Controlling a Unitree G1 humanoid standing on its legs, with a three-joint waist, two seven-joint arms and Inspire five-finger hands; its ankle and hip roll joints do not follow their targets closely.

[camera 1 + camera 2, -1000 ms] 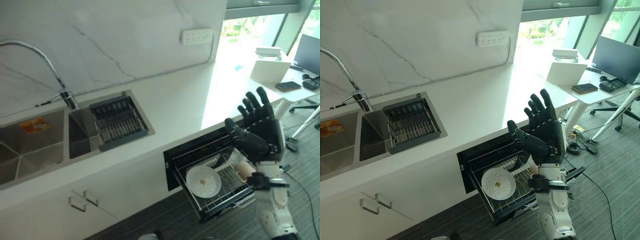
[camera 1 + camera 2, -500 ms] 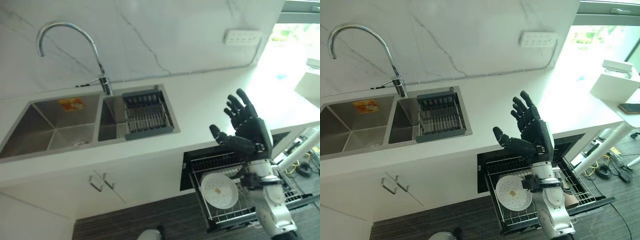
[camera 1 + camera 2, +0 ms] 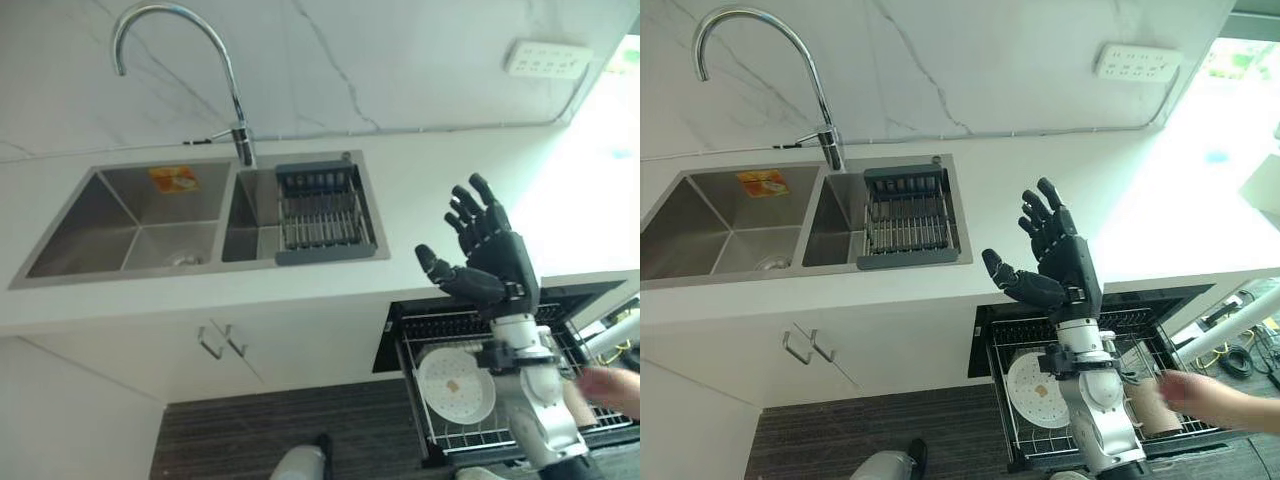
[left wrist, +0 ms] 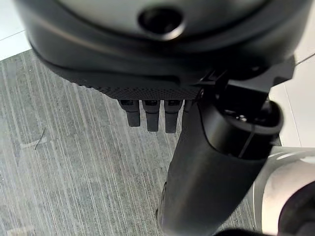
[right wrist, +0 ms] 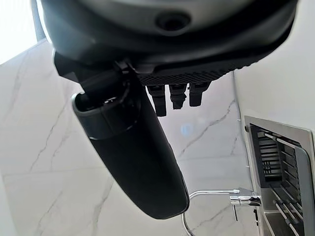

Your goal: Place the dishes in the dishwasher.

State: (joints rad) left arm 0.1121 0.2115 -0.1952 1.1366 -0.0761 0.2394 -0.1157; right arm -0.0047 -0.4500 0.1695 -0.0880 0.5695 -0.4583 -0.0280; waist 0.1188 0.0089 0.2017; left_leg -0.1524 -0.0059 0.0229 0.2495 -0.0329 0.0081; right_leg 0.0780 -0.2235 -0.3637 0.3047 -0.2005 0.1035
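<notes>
Right hand [image 3: 497, 262] is hanging up in the air w/ fingers [image 3: 470, 208] spread wide and thumb [image 3: 440, 272] sticking out, palm empty, hovering over the bench [image 3: 440, 190] edge just above the dishwasher. Its own wrist view is showing the fingers [image 5: 177, 96] straight, nothing between them, marble wall and tap behind.

Directly below the hand, the dishwasher rack [image 3: 470, 335] is sitting pulled out from under the bench. A white plate [image 3: 456, 385] w/ a small orange spot is lying in the rack's near-left part, partly hidden by the forearm. To the right of the arm a person's hand [image 3: 1200, 395] is reaching into the rack, right at a tan cup [image 3: 1150, 405]; can't tell if it's gripping it.

Left hand [image 4: 152, 110] is showing in its wrist view, fingers straight and relaxed, pointing down at grey wood-look floor [image 4: 64, 147], holding nothing.

Further left on the bench, the double sink [image 3: 130, 215] is sitting under the curved tap [image 3: 235, 130], a dark drain basket [image 3: 325, 210] resting in the right basin. A white socket strip [image 3: 548, 58] is fixed on the marble wall at the far right.
</notes>
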